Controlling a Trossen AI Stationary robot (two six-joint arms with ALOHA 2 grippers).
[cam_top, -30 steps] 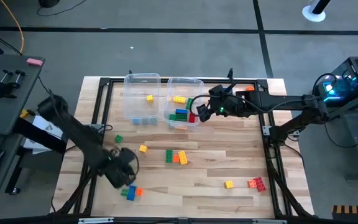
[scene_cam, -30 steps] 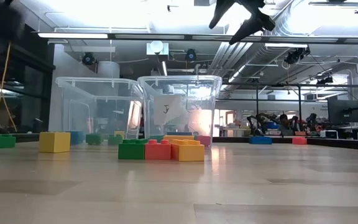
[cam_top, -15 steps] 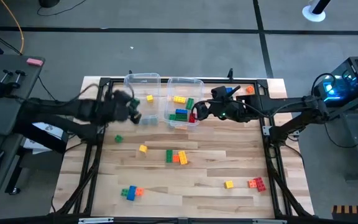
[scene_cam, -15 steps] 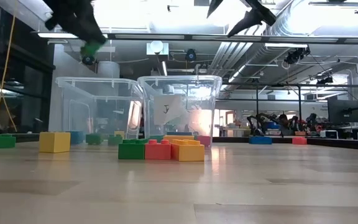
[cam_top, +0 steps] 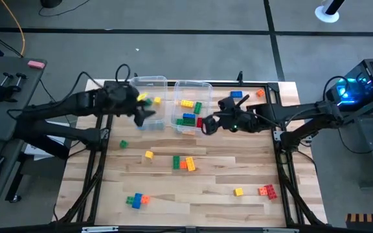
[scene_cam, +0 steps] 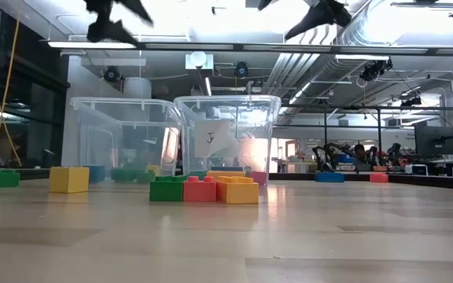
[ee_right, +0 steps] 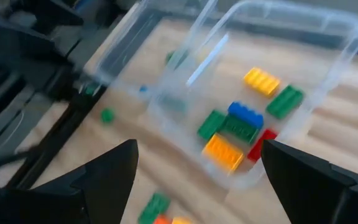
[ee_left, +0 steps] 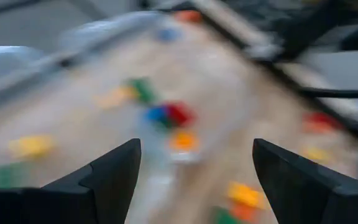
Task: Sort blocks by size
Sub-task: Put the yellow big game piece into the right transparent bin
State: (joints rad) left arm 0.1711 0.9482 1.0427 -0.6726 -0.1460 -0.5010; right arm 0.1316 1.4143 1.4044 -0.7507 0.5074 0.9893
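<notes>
Blocks lie scattered on the wooden table: a green one (cam_top: pixel 123 144), a yellow one (cam_top: pixel 149 155), a green-orange-yellow row (cam_top: pixel 184 163), a blue-green-orange cluster (cam_top: pixel 136 200), a yellow one (cam_top: pixel 238 191) and a red one (cam_top: pixel 267 190). More blocks (ee_right: pixel 241 127) lie in the right clear bin (cam_top: pixel 193 84). A yellow block (cam_top: pixel 157 101) lies in the left clear bin (cam_top: pixel 149 79). My left gripper (cam_top: pixel 145 115) hangs open above the left bin, with nothing between its fingers (ee_left: pixel 194 162). My right gripper (cam_top: pixel 206 125) hovers open at the right bin's near right corner.
A blue block (cam_top: pixel 236 94) and an orange block (cam_top: pixel 259 92) lie at the far right, behind my right arm. The two bins stand side by side at the table's far edge. A black frame runs along the table's edges. The table's middle holds only a few blocks.
My left gripper has risen from the cluster near the table's near left corner and swung to the far edge, over the left bin, carrying a small green block. It has then opened, and the block is gone from its fingers. My right gripper has drifted slightly toward the near edge.
</notes>
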